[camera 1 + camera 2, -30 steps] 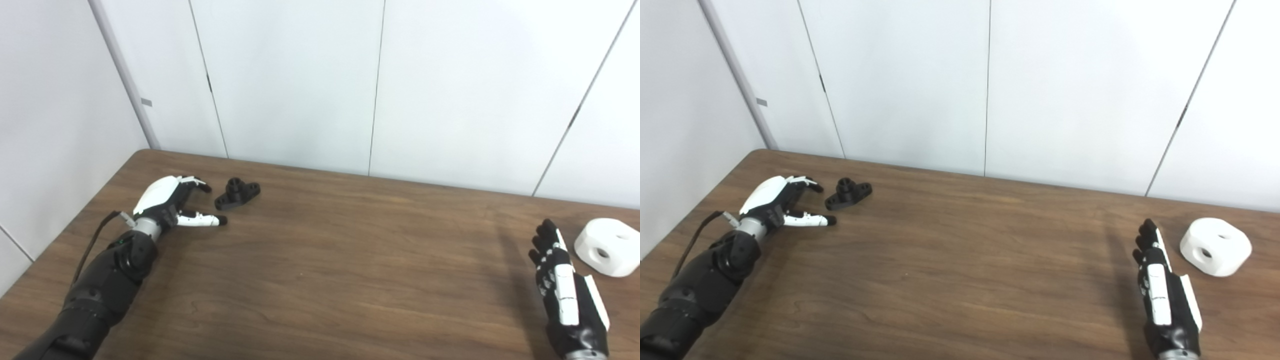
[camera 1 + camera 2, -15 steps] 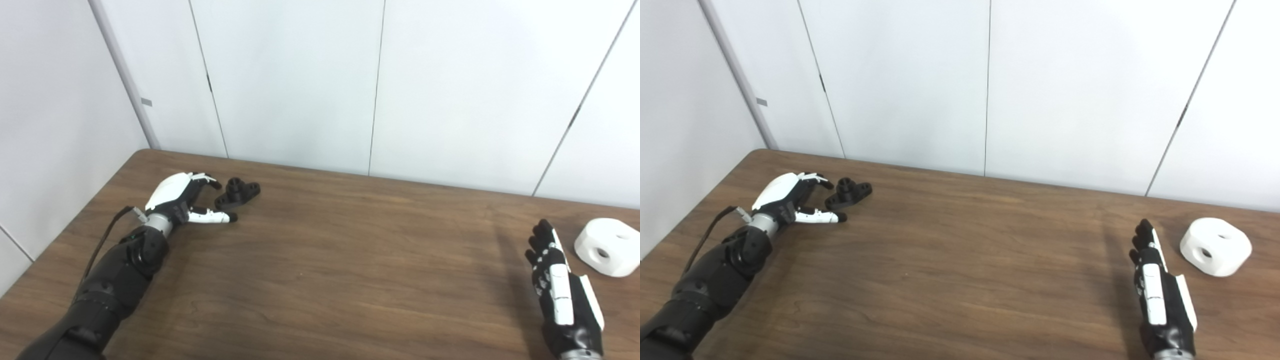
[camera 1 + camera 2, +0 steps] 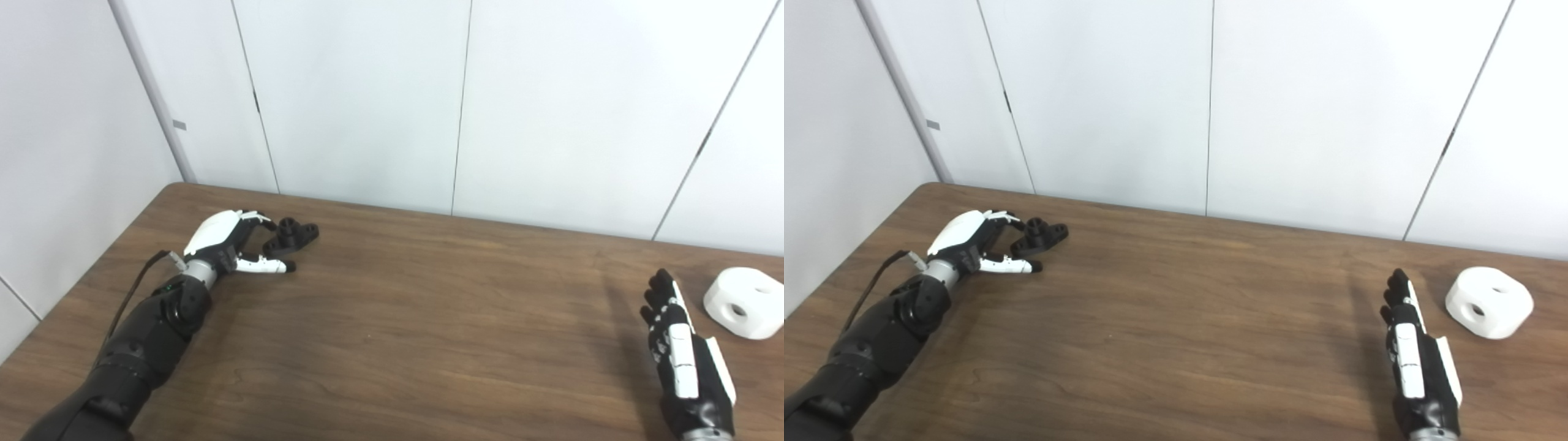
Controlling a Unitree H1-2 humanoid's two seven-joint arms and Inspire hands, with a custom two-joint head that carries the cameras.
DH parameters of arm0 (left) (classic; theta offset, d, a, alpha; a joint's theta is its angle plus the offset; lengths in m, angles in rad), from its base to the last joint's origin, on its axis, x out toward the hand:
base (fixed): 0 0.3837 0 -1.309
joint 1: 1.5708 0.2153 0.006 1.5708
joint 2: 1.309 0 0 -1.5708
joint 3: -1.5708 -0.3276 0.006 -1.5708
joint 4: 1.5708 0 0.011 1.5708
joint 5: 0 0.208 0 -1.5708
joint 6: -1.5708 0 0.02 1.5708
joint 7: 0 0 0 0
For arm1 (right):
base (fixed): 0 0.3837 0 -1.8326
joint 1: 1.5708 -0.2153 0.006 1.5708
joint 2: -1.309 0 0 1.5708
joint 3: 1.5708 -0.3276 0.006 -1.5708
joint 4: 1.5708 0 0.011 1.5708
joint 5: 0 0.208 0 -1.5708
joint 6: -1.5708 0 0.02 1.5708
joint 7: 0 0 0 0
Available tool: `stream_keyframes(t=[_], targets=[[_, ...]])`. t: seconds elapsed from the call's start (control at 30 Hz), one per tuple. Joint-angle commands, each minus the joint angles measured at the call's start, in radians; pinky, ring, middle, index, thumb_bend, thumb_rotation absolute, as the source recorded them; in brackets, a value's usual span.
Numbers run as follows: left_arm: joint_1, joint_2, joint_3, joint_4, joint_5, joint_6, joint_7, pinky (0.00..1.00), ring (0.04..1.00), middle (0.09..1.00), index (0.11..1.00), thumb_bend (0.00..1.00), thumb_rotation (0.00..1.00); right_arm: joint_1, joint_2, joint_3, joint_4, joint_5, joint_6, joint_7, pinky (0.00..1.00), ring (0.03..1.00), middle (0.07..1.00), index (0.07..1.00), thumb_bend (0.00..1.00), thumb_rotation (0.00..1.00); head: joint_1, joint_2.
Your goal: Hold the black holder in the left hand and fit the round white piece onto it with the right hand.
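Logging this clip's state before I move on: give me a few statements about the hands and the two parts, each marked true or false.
1. The black holder lies on the table. True.
2. The left hand has lifted the holder. False: its fingers are spread at the holder, which is on the table.
3. The round white piece sits on the holder. False: it lies apart, at the table's right.
4. The right hand holds nothing. True.
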Motion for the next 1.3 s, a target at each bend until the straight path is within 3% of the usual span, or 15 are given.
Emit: stream_keyframes(t=[0.0,0.33,0.73,0.87,0.97,1.0,1.07,1.27], targets=[[-0.031,-0.008,-0.014,-0.005,-0.001,-0.013,-0.036,1.0,0.986,0.921,0.76,0.94,0.43,-0.018,-0.001,-0.003,-0.029,0.003,-0.03,-0.004,1.0,1.0,1.0,1.0,0.37,1.0,0.001,0.001],[-0.048,-0.007,-0.033,0.017,0.001,-0.026,-0.034,1.0,0.984,0.914,0.759,0.96,0.46,-0.016,0.002,0.001,-0.033,-0.013,-0.026,-0.011,1.0,1.0,1.0,1.0,0.39,1.0,-0.004,0.003],[-0.061,-0.009,-0.035,0.032,-0.008,-0.052,-0.032,1.0,0.978,0.905,0.75,0.94,0.43,-0.01,0.006,0.004,-0.041,-0.018,-0.03,-0.018,1.0,1.0,1.0,1.0,0.41,1.0,-0.012,0.002],[-0.071,-0.014,-0.035,0.053,-0.008,-0.077,-0.015,1.0,0.974,0.898,0.726,0.92,0.37,-0.008,0.011,0.0,-0.05,-0.01,-0.033,-0.018,1.0,1.0,1.0,1.0,0.42,1.0,-0.015,0.004],[-0.083,-0.024,-0.032,0.092,-0.001,-0.133,0.043,0.98,0.943,0.848,0.599,0.87,0.15,-0.007,0.015,-0.001,-0.066,-0.007,-0.022,-0.02,1.0,1.0,1.0,0.999,0.43,1.0,-0.017,0.004],[-0.087,-0.026,-0.037,0.104,0.009,-0.15,0.065,0.98,0.938,0.828,0.544,0.7,0.1,-0.006,0.016,-0.001,-0.073,-0.006,-0.017,-0.02,1.0,1.0,1.0,1.0,0.42,1.0,-0.018,0.005],[-0.092,-0.028,-0.043,0.116,0.019,-0.174,0.087,0.98,0.935,0.796,0.496,0.56,0.06,-0.003,0.017,0.0,-0.087,-0.007,-0.01,-0.021,1.0,1.0,1.0,1.0,0.41,1.0,-0.019,0.006],[-0.108,-0.026,-0.064,0.147,0.031,-0.208,0.103,1.0,0.953,0.778,0.484,0.52,0.05,0.004,0.024,0.0,-0.12,-0.018,-0.027,-0.033,0.96,0.997,0.999,0.986,0.41,1.0,-0.017,0.009]])
